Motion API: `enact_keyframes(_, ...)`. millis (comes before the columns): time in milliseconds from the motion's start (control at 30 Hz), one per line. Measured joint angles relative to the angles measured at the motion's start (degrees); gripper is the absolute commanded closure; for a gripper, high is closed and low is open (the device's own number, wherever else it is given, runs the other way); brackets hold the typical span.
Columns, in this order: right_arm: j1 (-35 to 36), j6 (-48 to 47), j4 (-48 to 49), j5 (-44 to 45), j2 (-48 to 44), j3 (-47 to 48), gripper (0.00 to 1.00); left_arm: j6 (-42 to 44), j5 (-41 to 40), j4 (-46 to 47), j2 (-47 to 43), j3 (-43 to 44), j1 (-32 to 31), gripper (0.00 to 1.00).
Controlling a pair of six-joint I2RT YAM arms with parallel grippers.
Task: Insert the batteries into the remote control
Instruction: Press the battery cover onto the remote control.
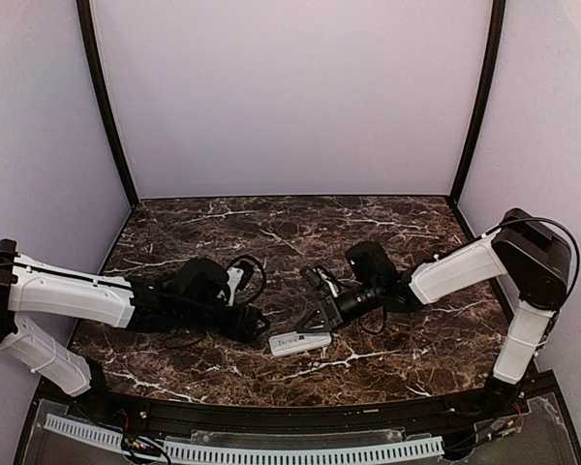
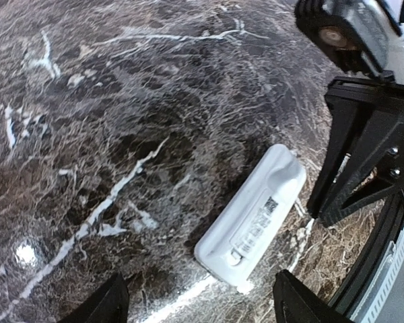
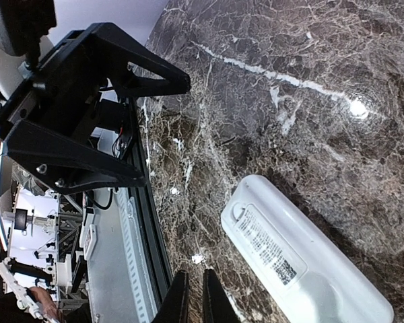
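remote control point(image 1: 299, 342) flat on marble table point(image 1: 397, 358), label side up, lower centre of overhead view | batteries: none visible (loading looks unstarted) | left gripper point(image 2: 203, 296) spread wide, empty | right gripper point(image 3: 195, 299) nearly closed, apparently holding nothing

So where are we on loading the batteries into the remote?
Nothing looks done: the remote control lies back up, seemingly still closed, and no batteries are in view. In hand: nothing; left pincer open, right pincer shut, both empty beside it. Remaining: open it, fetch the cells, load them.
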Motion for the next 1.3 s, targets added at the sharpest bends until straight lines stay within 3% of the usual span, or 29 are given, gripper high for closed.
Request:
enact_keyframes(367,2.1,-4.2,-5.9,3.3,4.9,5.4,0.93,-12.5,-5.0,3.4,3.6,-2.3,-2.5,0.28)
enact_keyframes(1300,3.3,-10.1,-10.2,7.8,8.6,8.9,0.97,-18.7,-9.2,4.5,13.8,2.5,-7.3,0.37)
